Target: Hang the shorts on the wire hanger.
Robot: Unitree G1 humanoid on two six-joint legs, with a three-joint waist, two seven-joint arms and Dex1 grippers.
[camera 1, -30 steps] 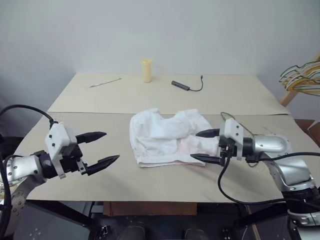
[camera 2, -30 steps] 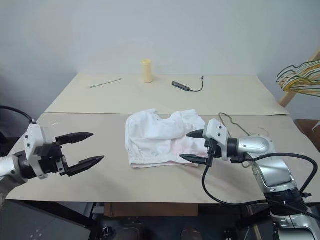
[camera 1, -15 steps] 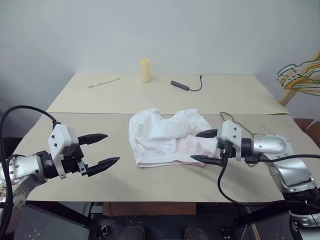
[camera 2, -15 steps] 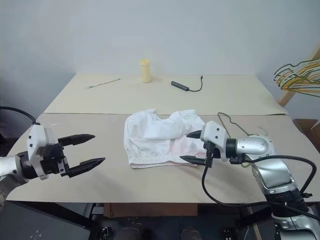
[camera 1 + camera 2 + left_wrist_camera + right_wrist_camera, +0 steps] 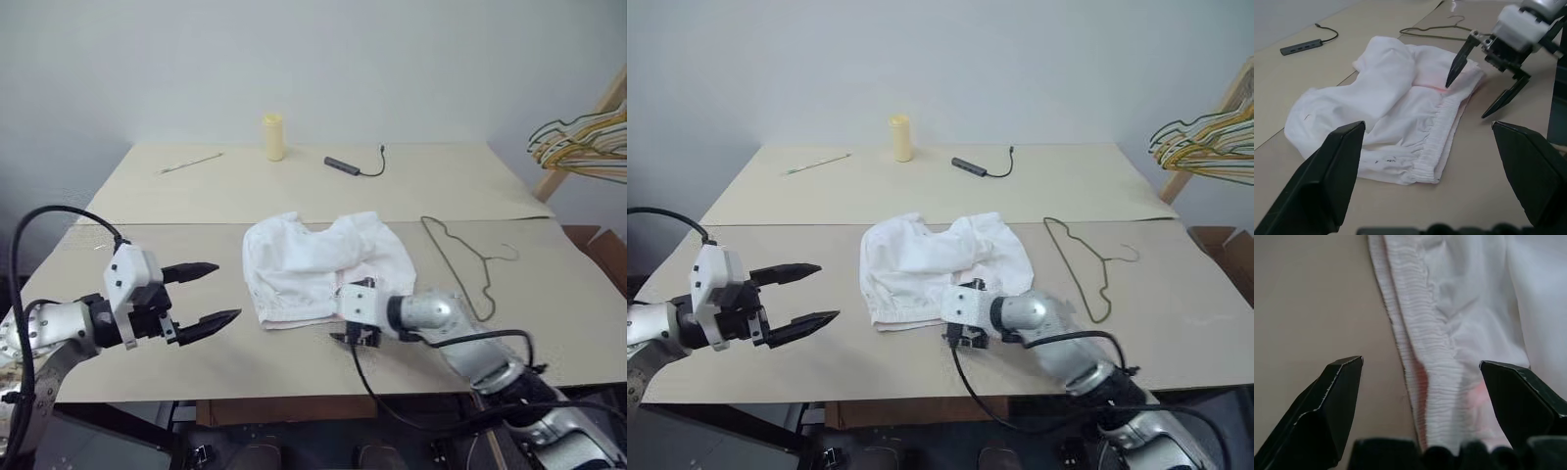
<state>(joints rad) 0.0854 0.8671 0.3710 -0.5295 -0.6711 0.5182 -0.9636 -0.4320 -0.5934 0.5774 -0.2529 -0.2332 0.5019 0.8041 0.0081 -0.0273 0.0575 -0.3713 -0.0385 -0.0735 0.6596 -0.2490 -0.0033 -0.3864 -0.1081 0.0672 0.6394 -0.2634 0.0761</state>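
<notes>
Right gripper (image 5: 1484, 81) dropped left over the shorts (image 5: 318, 264) waistband, jaws open; left gripper (image 5: 201, 294) open, idle. Nothing grasped; wire hanger (image 5: 460, 259) untouched.

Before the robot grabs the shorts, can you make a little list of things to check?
1. Right gripper open: ok, fingers spread wide.
2. Right gripper lined up with the shorts: ok, the elastic waistband lies between its fingers.
3. Shorts gripped: not ok, nothing is pinched yet.
4. Left gripper open and off the cloth: ok, it hovers beside the shorts, holding nothing.
5. Wire hanger free to pick up: ok, it lies flat on the table, apart from the shorts.
</notes>
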